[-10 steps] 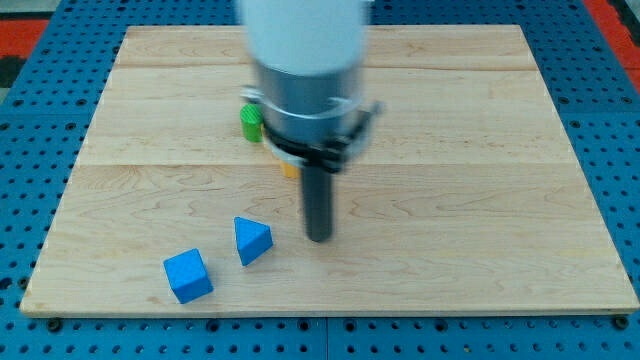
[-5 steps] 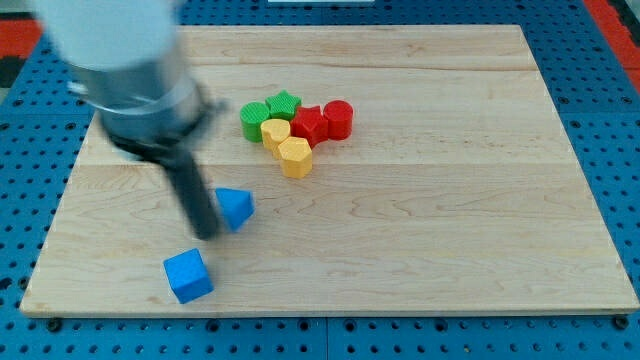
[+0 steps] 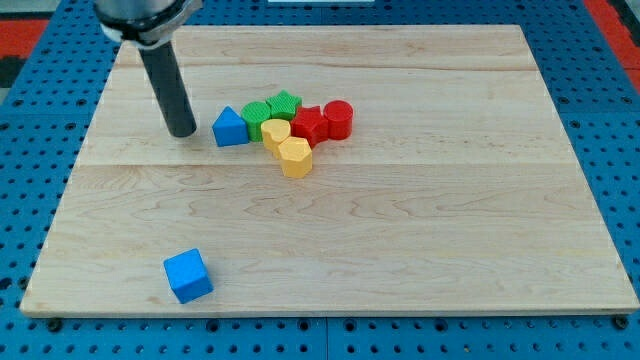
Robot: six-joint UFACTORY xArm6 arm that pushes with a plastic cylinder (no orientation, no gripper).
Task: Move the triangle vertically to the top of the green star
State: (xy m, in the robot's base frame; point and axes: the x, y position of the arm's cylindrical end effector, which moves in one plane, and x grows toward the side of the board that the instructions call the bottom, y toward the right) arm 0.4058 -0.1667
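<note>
The blue triangle (image 3: 230, 128) lies on the wooden board, touching the left side of a green round block (image 3: 256, 116). The green star (image 3: 285, 103) sits just right of that green block, at the top of the cluster. My tip (image 3: 183, 131) is on the board a short way to the left of the blue triangle, with a small gap between them. The rod rises from the tip toward the view's top left.
The cluster also holds a red star (image 3: 311, 124), a red cylinder (image 3: 338, 118), a yellow block (image 3: 275, 133) and an orange-yellow hexagon (image 3: 295, 157). A blue cube (image 3: 188, 275) lies alone near the view's bottom left. The board (image 3: 450, 200) rests on a blue pegboard.
The blue triangle has moved up the view, from the lower left area to beside the green round block. My tip has swung from the board's middle to the left and then up with it.
</note>
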